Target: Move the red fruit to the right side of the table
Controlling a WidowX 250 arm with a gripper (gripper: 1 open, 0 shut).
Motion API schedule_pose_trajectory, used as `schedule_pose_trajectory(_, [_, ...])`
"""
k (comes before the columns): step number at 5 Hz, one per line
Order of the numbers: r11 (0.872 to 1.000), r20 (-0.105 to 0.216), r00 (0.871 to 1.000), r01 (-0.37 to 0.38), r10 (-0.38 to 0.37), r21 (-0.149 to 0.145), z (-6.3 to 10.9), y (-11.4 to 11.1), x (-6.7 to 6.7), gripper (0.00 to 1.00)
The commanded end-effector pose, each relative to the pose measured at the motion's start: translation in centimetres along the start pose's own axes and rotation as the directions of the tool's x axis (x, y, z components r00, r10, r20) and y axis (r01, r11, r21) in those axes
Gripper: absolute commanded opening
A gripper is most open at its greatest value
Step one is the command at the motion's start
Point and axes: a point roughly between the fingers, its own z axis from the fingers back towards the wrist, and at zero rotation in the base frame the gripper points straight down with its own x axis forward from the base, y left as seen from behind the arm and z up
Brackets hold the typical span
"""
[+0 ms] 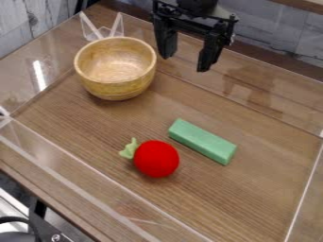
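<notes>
Gripper [194,47] status: the black two-finger claw hangs at the rear of the brown wood-grain table [271,142], its fingers spread wide and pointing down, with nothing between them. It stands just right of the round light-wood bowl [116,68] and well apart from the target.

Target position: the small round bright red fruit [157,158] with a pale green leafy stem lies on the near-centre of the tabletop, stem to the left. The green rectangular block [203,141] lies just beside it on the right, angled, and appears close to touching it.

Probable faults:
- A descent too far right would likely land a finger on the block and shove it or tip the fruit.
- The fruit is round; an off-centre closure may squeeze it out and let it roll.
- Carrying the fruit low to the right would likely strike the block.

Clearance: low clear acrylic walls [303,194] border the table. Bare tabletop lies right of the block and along the near right edge, apparently enough for placement. Lift before traversing, and release short of the right wall.
</notes>
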Motion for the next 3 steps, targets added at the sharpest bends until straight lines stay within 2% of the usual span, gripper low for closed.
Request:
schedule_pose_trajectory(1, [0.997,0.038,0.997,-0.073,0.073,-0.007,-0.9,0.4,2.0,1.0])
schedule_pose_trajectory(2, [0.999,0.082,0.995,-0.05,0.051,-0.015,-1.5,0.4,4.9,1.0])
schedule_pose_trajectory(3, [0.999,0.129,0.991,-0.031,0.032,-0.013,-1.8,0.9,6.8,1.0])
